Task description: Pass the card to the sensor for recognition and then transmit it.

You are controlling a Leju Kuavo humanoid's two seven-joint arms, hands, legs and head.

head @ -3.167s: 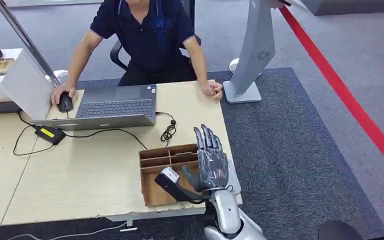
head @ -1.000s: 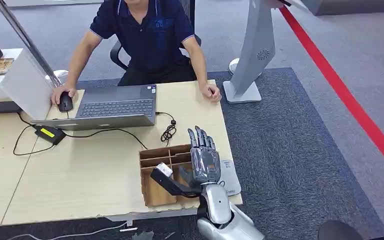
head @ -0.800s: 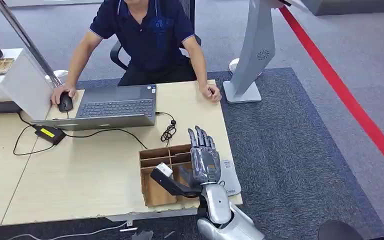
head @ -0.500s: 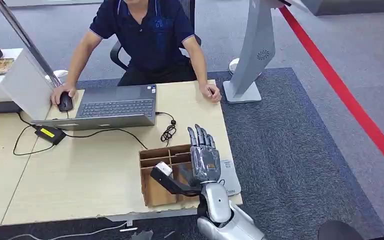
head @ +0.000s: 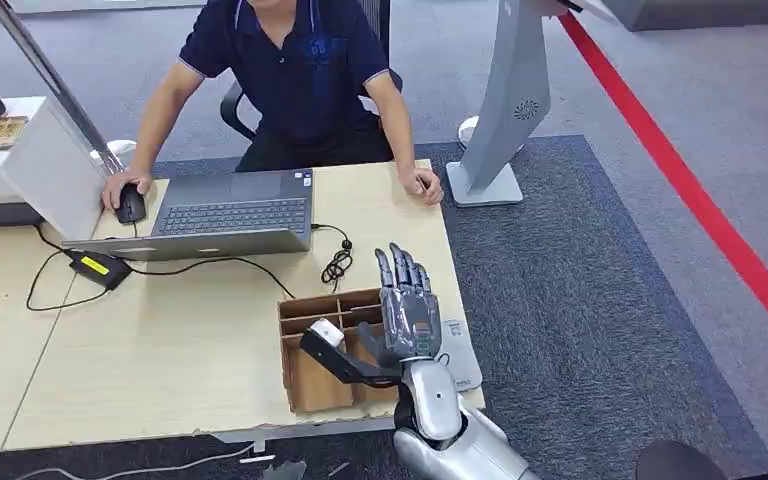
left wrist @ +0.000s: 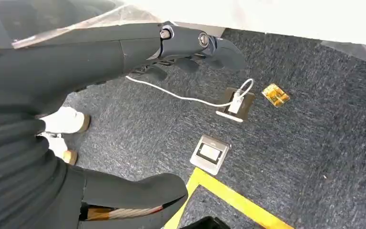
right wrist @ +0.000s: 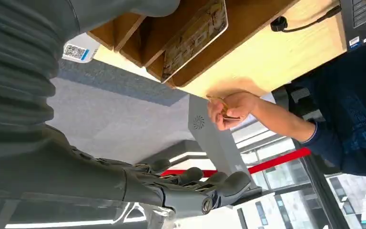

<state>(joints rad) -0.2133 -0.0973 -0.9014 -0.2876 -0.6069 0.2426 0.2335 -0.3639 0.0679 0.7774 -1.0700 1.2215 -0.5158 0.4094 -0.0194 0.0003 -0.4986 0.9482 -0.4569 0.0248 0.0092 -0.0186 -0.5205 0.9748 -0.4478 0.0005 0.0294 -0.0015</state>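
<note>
My right hand (head: 407, 308) hovers over the brown cardboard divider box (head: 312, 378) at the table's near right corner, fingers straight and thumb spread wide, holding nothing. In the right wrist view a card with a brownish pattern (right wrist: 195, 34) lies in one compartment of the box (right wrist: 124, 28). The person's hand (right wrist: 229, 109) rests on the table's far edge and holds a small yellowish thing. The grey sensor stand (head: 507, 110) rises from the carpet beyond the table's right corner. My left hand (left wrist: 193, 44) hangs over the floor with nothing in it.
A person sits behind the table at a laptop (head: 222, 212) with a mouse (head: 130, 205). Cables (head: 336, 262) and a power adapter (head: 100, 268) lie on the wood. A white QR-code device (head: 459, 352) lies right of the box. A red line (head: 700, 205) crosses the carpet.
My right hand has drifted slightly left and toward the far side over the box, staying spread. The person and the things on the table are as before.
</note>
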